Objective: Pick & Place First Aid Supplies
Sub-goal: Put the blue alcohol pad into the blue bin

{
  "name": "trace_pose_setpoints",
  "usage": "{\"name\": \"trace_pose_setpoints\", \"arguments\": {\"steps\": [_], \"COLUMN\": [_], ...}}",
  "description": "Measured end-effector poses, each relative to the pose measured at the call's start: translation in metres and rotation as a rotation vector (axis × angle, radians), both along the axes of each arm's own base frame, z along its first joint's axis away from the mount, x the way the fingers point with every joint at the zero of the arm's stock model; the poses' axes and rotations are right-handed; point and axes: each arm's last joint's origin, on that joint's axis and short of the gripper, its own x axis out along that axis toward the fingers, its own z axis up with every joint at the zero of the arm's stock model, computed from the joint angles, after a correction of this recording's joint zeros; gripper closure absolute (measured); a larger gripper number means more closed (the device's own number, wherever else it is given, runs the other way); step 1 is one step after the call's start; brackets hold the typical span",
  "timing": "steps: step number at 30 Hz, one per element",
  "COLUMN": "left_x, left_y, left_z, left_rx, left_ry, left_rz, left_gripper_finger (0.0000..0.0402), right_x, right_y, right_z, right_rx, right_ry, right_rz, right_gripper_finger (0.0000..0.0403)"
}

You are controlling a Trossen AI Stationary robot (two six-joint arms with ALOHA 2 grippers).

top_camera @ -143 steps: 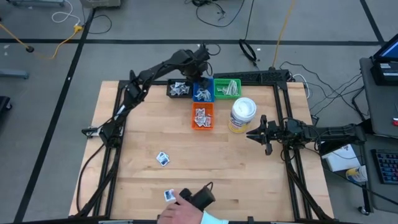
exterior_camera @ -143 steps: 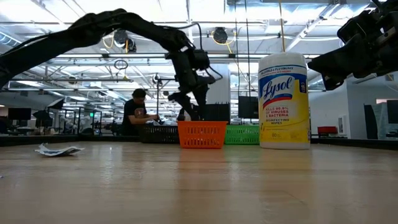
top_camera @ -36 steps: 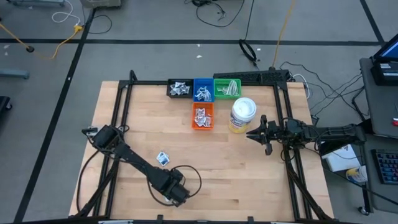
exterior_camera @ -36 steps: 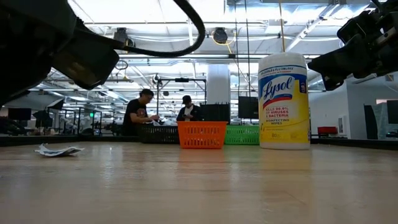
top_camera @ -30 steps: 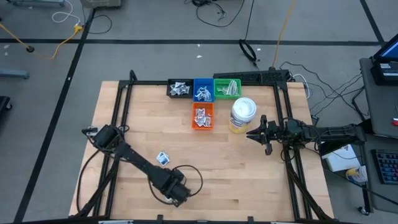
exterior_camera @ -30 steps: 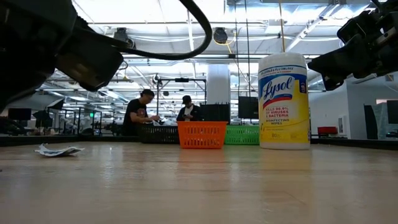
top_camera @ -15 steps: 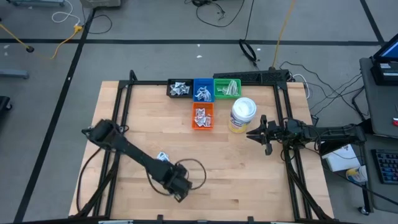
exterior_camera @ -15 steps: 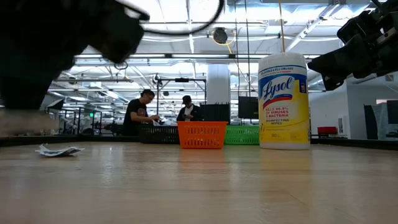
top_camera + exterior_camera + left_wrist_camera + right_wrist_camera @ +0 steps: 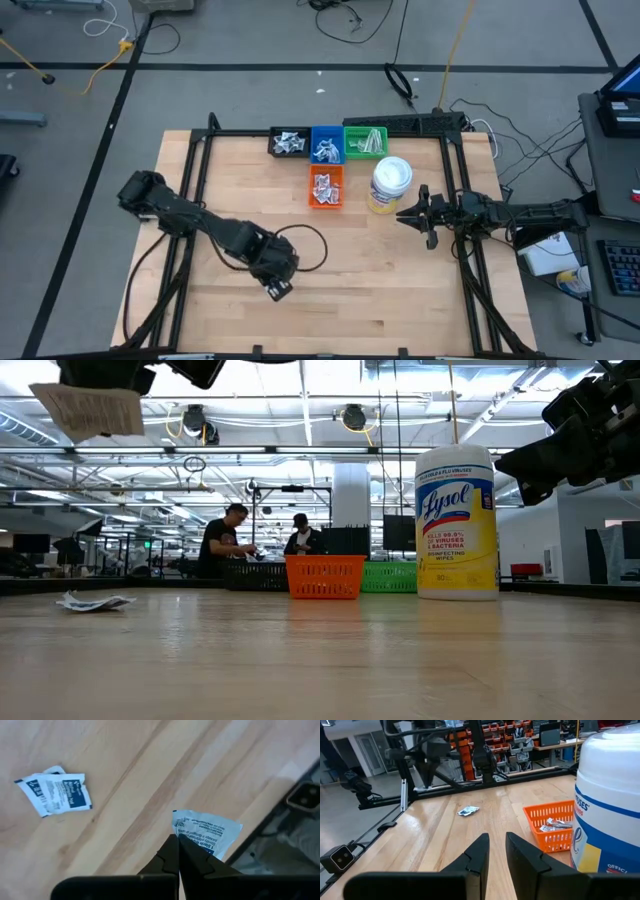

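My left gripper (image 9: pixel 276 287) hangs above the near middle of the table, shut on a white first aid packet with blue print (image 9: pixel 207 831). In the low view that packet (image 9: pixel 88 410) hangs high under the gripper. Two more packets lie overlapping on the wood nearby; they also show in the low view (image 9: pixel 92 601) and the right wrist view (image 9: pixel 468 810), while the arm hides them from above. My right gripper (image 9: pixel 403 214) waits at the right edge beside the wipes canister, level, fingers a little apart with nothing between them (image 9: pixel 497 851). My left gripper pinches the packet's edge near one corner (image 9: pixel 186 838) between its two fingertips. The fingers come from above, pointing steeply down. The packet hangs below them, tilted and lifted clear of the table.
Along the far edge stand a black bin (image 9: pixel 288 142), a blue bin (image 9: pixel 326 146) and a green bin (image 9: pixel 365 142), each with supplies. An orange bin (image 9: pixel 325 187) sits before the blue one, a wipes canister (image 9: pixel 389 186) to its right. Beyond the table, people (image 9: pixel 225 540) stand.
My left gripper has moved from over the bins toward the table's near edge, closed, and risen from the table. The packet it holds has come up with it and now hangs clear of the wood.
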Motion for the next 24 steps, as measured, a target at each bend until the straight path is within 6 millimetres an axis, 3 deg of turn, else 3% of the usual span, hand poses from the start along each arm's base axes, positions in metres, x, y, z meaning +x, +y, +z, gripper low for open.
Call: {"name": "trace_pose_setpoints", "arguments": {"steps": [6,14,24], "left_x": [0.006,0.017,-0.018], "left_y": [0.037,0.135,0.251], "left_z": [0.002,0.002,0.001], "left_rx": [-0.033,-0.029,-0.01], "left_ry": [0.035,0.018,0.065], "left_rz": [-0.032,0.014,0.136], "left_gripper_finger": [0.0401,0.0401,0.0401], "right_x": [0.0,0.0,0.0], "right_y": [0.0,0.0,0.0], "right_z": [0.0,0.0,0.0], "right_rx": [0.0,0.0,0.0], "right_ry": [-0.001,-0.001,-0.001], "right_rz": [0.0,0.0,0.0], "right_gripper_finger": [0.0344,0.0344,0.0344]}}
